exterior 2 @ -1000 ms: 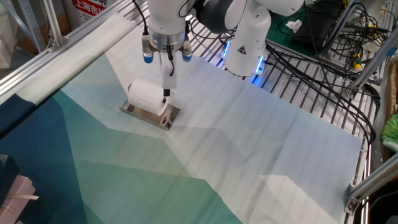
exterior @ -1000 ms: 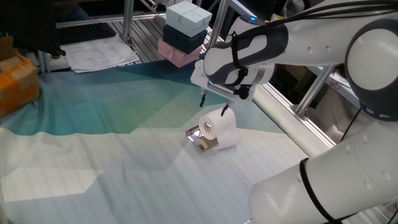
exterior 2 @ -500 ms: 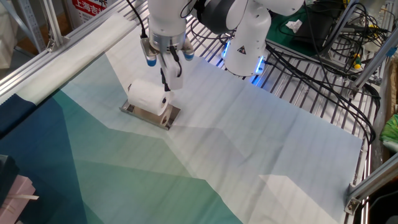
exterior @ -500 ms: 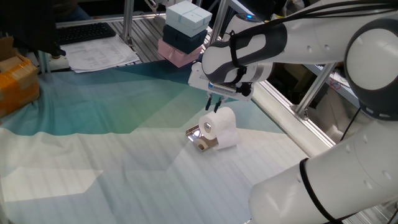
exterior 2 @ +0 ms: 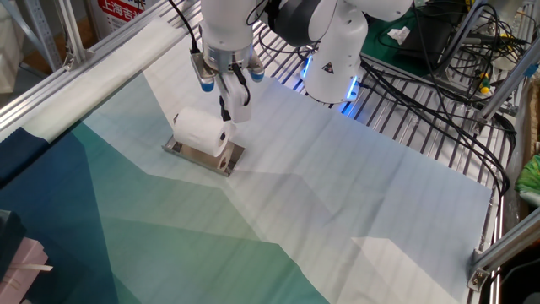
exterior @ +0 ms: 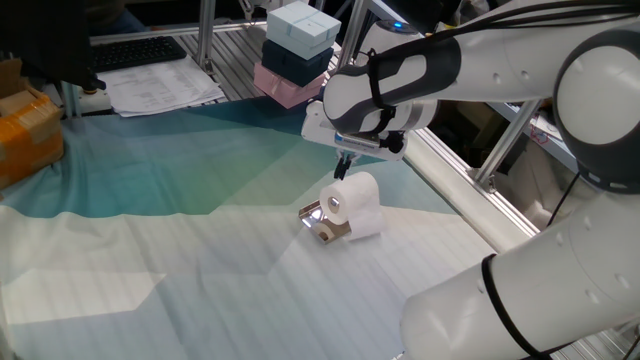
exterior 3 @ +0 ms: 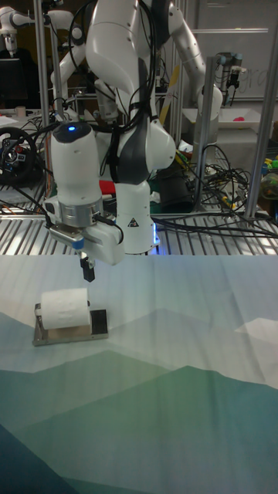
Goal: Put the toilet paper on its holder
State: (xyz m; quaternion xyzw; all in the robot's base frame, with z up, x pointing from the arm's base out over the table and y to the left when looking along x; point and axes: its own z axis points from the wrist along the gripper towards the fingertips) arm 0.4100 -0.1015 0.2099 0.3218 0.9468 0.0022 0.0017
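The toilet paper [exterior: 354,201] is a white roll lying on its side on the holder [exterior: 312,213], a small chrome fixture on the pale cloth. In the other fixed view the roll [exterior 2: 201,131] rests over the holder's flat base plate [exterior 2: 231,160]. The tall fixed view shows the roll [exterior 3: 66,306] sitting on the holder [exterior 3: 99,323]. My gripper [exterior: 343,168] hangs just above the roll's end, apart from it, with its fingers together and nothing between them. It is also seen in the other fixed view [exterior 2: 227,110] and in the tall fixed view [exterior 3: 87,271].
Stacked white, teal and pink boxes [exterior: 297,50] stand behind the roll. Papers [exterior: 160,88] and an orange package [exterior: 25,125] lie at the far left. The arm's base [exterior 2: 333,59] and cables [exterior 2: 439,51] sit on the slatted frame beside the cloth.
The gripper's fingers, spread apart a second ago, have come together. The gripper is still slightly above the roll. The roll and holder have not moved.
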